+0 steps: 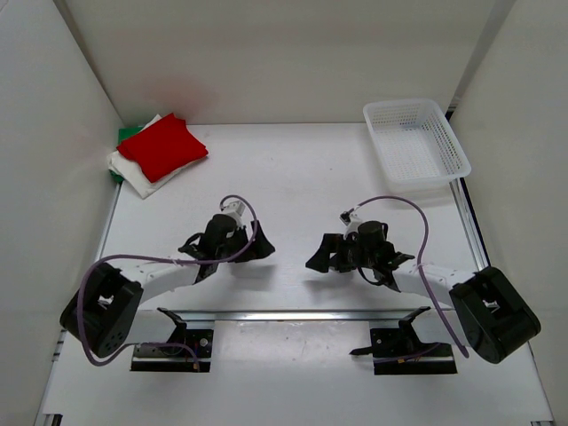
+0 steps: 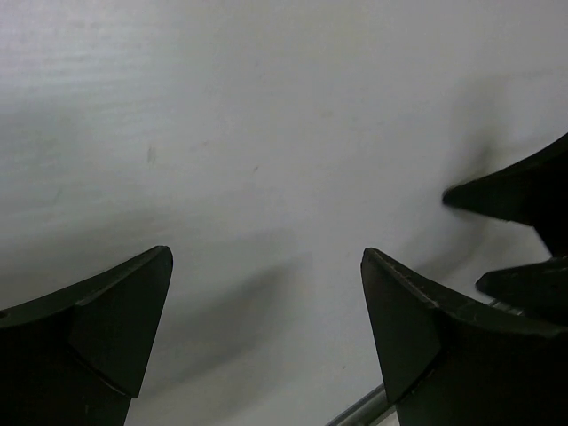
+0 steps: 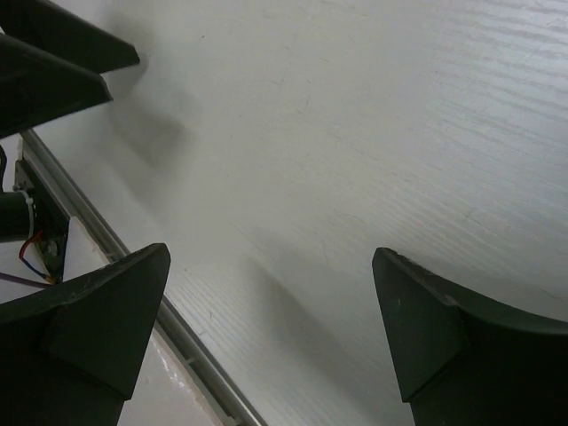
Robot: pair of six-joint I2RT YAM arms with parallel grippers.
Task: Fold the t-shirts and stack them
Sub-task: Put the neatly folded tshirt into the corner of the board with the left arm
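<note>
**Three folded t-shirts stacked in the far left corner, both grippers empty near the front**

The t-shirts lie in one pile at the far left corner of the table [image 1: 293, 169], close against the left wall. The red t-shirt [image 1: 162, 146] is on top, folded to a neat rectangle and turned at an angle. The white t-shirt [image 1: 142, 180] shows beneath it along the near edge, and the green t-shirt [image 1: 126, 135] shows only as a sliver at the back (the bottom of the pile, as far as can be seen).

Both arms are well apart from the pile, low over the near middle of the table. The left gripper [image 1: 259, 248] points right and the right gripper [image 1: 316, 259] points left, so the two face each other across a small gap. In the left wrist view the left gripper [image 2: 266, 257] has its jaws spread wide with only bare table between them. The right wrist view shows the same for the right gripper [image 3: 271, 256].

The table is matt white, closed in by plain white walls on three sides. A white mesh basket [image 1: 404, 104] sits at the far right corner. A metal rail [image 1: 293, 314] runs across the near edge in front of the arm bases.
</note>
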